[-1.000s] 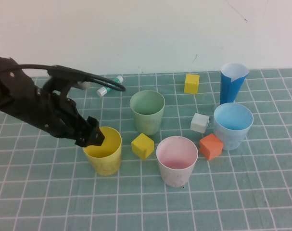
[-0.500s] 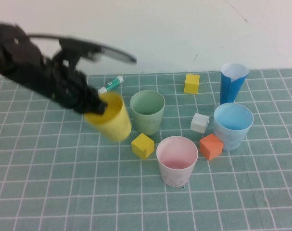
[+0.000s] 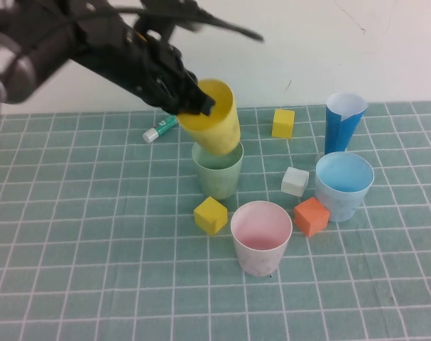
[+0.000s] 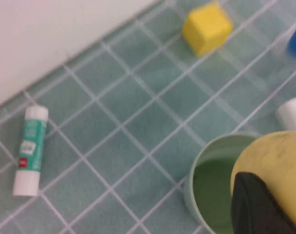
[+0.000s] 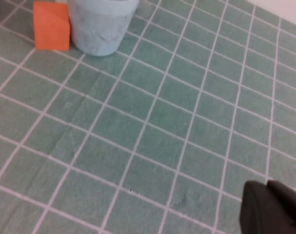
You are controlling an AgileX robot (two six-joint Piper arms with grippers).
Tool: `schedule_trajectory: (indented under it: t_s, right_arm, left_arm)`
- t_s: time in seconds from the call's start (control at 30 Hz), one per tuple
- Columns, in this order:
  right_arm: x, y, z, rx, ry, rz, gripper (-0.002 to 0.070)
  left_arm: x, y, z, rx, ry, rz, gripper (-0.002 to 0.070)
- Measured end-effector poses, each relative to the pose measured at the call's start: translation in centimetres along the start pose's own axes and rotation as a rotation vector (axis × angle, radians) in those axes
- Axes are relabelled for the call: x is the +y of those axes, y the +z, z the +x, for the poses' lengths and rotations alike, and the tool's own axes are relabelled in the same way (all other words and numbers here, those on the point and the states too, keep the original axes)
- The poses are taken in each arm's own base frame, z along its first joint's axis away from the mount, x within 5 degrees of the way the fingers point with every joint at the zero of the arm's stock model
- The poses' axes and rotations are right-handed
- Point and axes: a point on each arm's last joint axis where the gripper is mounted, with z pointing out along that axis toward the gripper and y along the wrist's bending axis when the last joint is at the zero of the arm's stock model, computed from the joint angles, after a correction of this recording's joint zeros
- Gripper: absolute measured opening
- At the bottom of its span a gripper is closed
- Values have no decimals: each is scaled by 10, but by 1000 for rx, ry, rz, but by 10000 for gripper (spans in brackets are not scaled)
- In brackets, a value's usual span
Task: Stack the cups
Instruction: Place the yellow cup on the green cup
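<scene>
1. Cups are five on the green checked table cloth (image 3: 94, 284); four stand upright and one is in the air.
2. The left gripper (image 3: 194, 103) is raised over the far middle of the table, and its fingers are clenched on the rim of the yellow cup (image 3: 214, 117), one finger inside the mouth.
3. The yellow cup is tilted, its mouth turned up and to the left, and its base hangs just above the open mouth of the pale green cup (image 3: 217, 169); I cannot tell if they touch.
4. The left wrist view shows the same: the yellow cup beside the dark finger (image 4: 255, 207), with the pale green cup under it.
5. The pale pink cup (image 3: 261, 236) stands nearest to the robot, right of the middle, and the light blue cup (image 3: 344, 185) stands further right.
6. A yellow cube (image 3: 210, 214) lies just in front of the pale green cup, an orange cube (image 3: 312, 216) lies between the pink and the light blue cup, a white cube (image 3: 295, 181) is behind it, and a second yellow cube (image 3: 282, 123) is far back.
7. A dark blue paper cone cup (image 3: 342, 121) stands at the far right, behind the light blue cup.
8. A glue stick (image 3: 160, 128) lies far left of the green cup.
9. The right gripper (image 5: 274, 207) is closed and empty, high over the cloth, near the light blue cup and the orange cube.
</scene>
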Motion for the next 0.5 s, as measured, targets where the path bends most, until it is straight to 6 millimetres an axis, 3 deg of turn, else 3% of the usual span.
schedule_trajectory:
  t_s: [0.1,0.2,0.4,0.5]
  right_arm:
    - [0,0,0,0,1,-1,-3]
    - [0,0,0,-2,5,-3,-3]
    - [4,4,1,35,3,-65,-3]
    - [4,8,-6,79,5,-128,-3]
  left_arm:
    - [1,22,7,58,-3,-18,19]
    - [5,32,11,74,-7,-43,50]
    - [8,26,1,26,8,-71,309]
    - [8,16,-11,-21,15,-81,329]
